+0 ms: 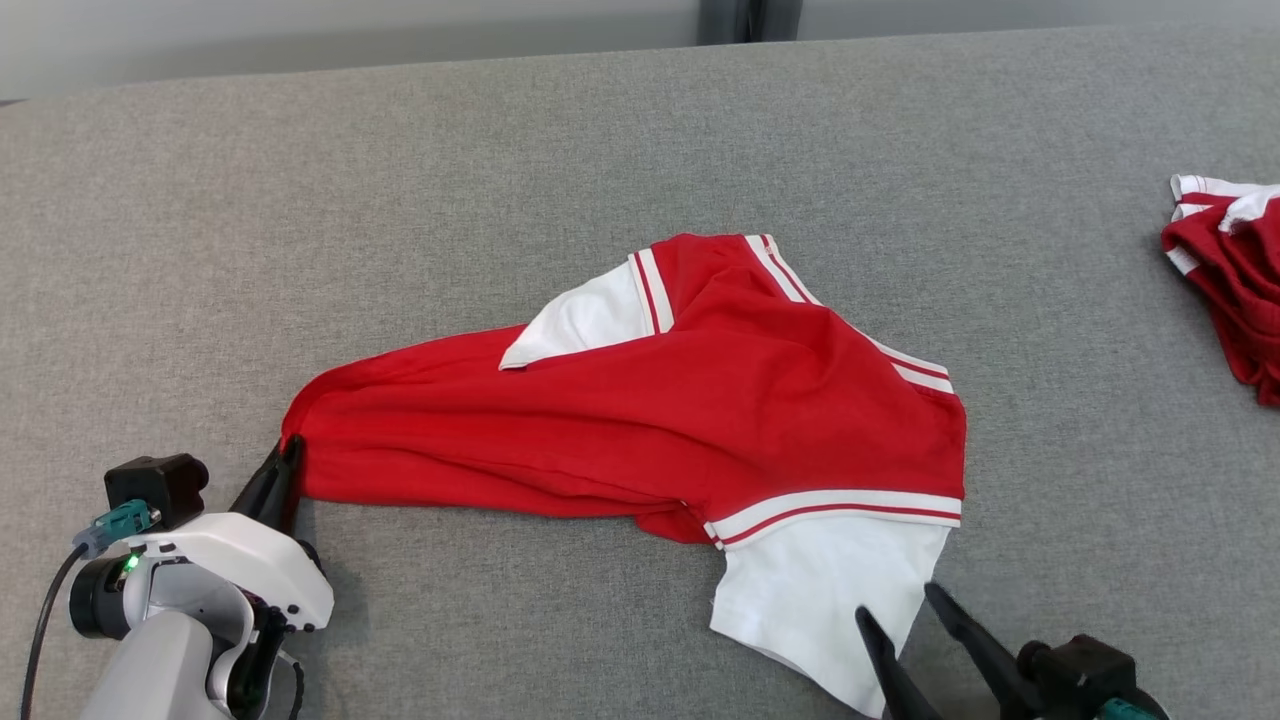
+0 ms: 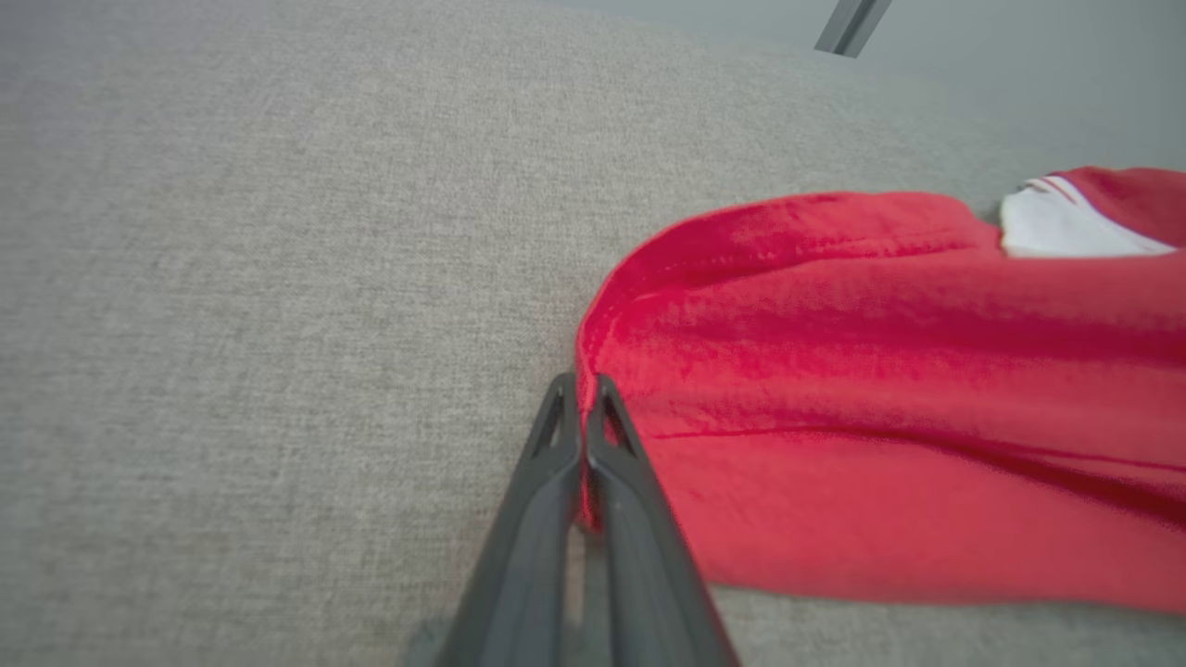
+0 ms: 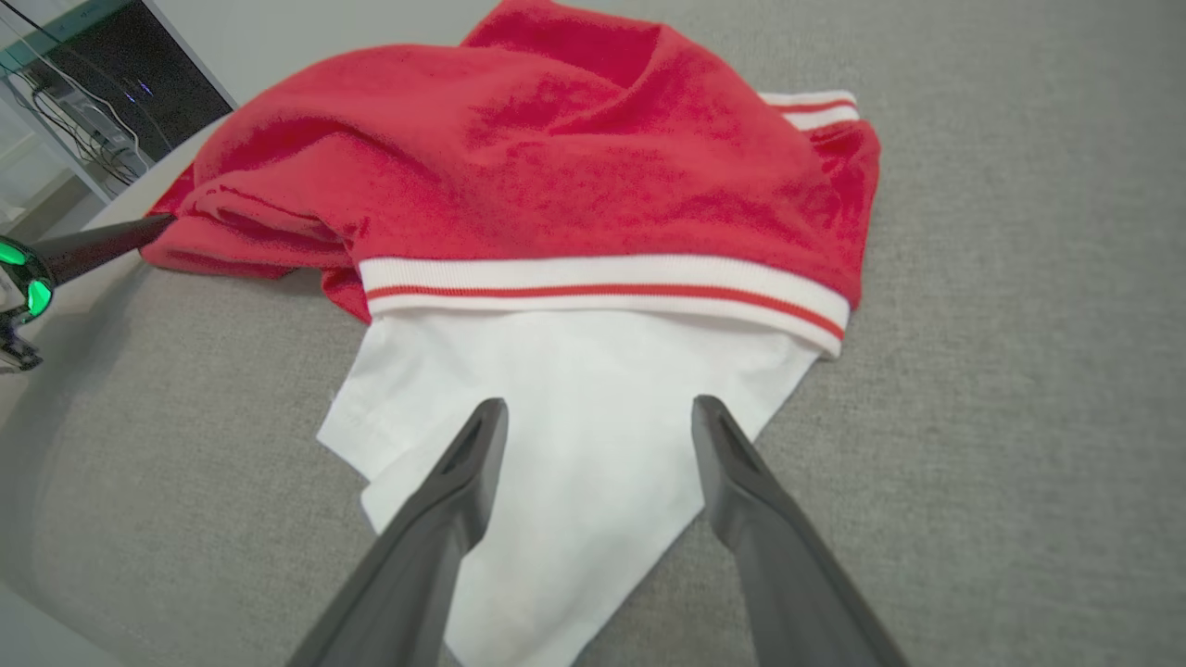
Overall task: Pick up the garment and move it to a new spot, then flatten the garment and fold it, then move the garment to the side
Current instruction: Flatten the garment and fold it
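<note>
The garment (image 1: pixel 640 420), red with white panels and striped red-and-white trim, lies crumpled and folded over itself at the middle of the grey padded table (image 1: pixel 500 150). Its red body narrows to a bunched end pointing left. A white panel (image 1: pixel 800 590) spreads flat from under the striped band at the near right corner.

The left gripper (image 1: pixel 285 460) sits at the garment's left end, low on the table. The left wrist view shows its two fingers pressed together with the red hem pinched between them.

The right gripper (image 1: pixel 900 610) stands at the near right with its fingers spread wide, one to either side of the white panel's near edge, and it holds nothing. The tips are above the cloth, not touching it.

A second heap (image 1: pixel 1225 280) of red-and-white cloth lies at the right edge of the table, well apart from the garment. A dark post (image 1: pixel 750 20) rises beyond the far edge.
</note>
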Robot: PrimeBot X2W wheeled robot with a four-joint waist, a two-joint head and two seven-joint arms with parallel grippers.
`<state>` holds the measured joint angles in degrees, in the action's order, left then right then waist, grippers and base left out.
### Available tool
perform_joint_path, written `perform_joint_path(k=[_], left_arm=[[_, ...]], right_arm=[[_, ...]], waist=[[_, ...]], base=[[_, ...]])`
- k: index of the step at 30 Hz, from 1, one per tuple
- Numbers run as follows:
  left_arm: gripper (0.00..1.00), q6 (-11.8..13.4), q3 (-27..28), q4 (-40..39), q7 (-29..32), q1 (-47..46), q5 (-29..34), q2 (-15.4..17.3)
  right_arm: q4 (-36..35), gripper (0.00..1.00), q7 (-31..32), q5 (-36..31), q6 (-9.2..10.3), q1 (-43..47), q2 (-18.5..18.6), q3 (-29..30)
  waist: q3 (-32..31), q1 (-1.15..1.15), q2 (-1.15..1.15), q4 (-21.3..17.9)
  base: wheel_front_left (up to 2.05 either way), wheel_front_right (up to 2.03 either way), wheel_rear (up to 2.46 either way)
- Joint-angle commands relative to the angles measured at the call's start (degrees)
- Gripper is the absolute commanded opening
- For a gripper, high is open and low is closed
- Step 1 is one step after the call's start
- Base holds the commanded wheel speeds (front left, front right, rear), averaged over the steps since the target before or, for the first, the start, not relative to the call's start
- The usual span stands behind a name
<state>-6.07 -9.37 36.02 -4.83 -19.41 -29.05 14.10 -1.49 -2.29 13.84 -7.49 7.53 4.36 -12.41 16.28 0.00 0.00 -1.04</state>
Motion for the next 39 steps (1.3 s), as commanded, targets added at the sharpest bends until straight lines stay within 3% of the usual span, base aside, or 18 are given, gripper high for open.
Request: perform_joint_path(k=[1, 8, 17, 18, 19, 20, 30, 39], left_arm=[[0.0, -0.4, 0.0, 0.6, -0.5, -1.4, -0.5, 0.5], [0.0, -0.6, -0.7, 2.3, -1.5, -2.3, -0.9, 0.7], [0.0, -0.9, -2.0, 3.8, -2.6, -3.7, -1.3, 0.1], [0.0, -1.0, -2.1, 4.0, -2.8, -3.8, -1.4, 0.1], [0.0, -0.9, -2.1, 4.1, -3.0, -3.7, -1.6, 0.2], [0.0, -0.9, -2.2, 4.1, -3.2, -3.7, -1.7, 0.2], [0.0, -0.5, -2.1, 1.8, -5.3, -3.2, -1.7, 1.1], [0.0, 1.7, -1.6, -6.8, -5.0, -3.7, -1.5, 2.1]], right_arm=[[-0.1, 1.0, 2.0, 1.0, 0.0, 1.7, 1.2, -1.1], [-1.1, 1.0, 8.4, 4.2, -0.01, 6.6, 3.3, -3.3], [3.3, 1.0, 10.3, 7.2, 0.0, 2.5, 2.7, -5.1], [4.0, 0.93, 10.6, 7.6, 0.0, 2.0, 2.7, -5.4], [4.5, 0.34, 11.0, 8.1, 0.0, 1.6, 2.7, -5.7], [4.9, 0.0, 11.0, 8.5, 0.0, 1.4, 2.7, -5.7], [1.6, 0.0, 6.6, 8.3, -0.01, -0.4, 3.4, -2.7], [-4.8, 0.0, 2.5, 4.5, -0.01, -6.6, 4.2, 4.4]], waist=[[0.0, 0.0, 0.0, -0.3], [0.2, 0.0, 0.0, -0.3], [0.7, 0.0, 0.0, 0.6], [0.6, 0.0, 0.0, 0.7], [0.6, 0.0, 0.0, 0.8], [0.5, 0.0, 0.0, 0.8], [-0.4, 0.0, 0.0, 0.7], [-1.9, 0.0, 0.0, -0.1]], base=[[0.0, 0.0, 0.0], [0.0, 0.0, 0.0], [0.0, 0.0, 0.0], [0.0, 0.0, 0.0], [0.0, 0.0, 0.0], [0.0, 0.0, 0.0], [0.0, 0.0, 0.0], [0.0, 0.0, 0.0]])
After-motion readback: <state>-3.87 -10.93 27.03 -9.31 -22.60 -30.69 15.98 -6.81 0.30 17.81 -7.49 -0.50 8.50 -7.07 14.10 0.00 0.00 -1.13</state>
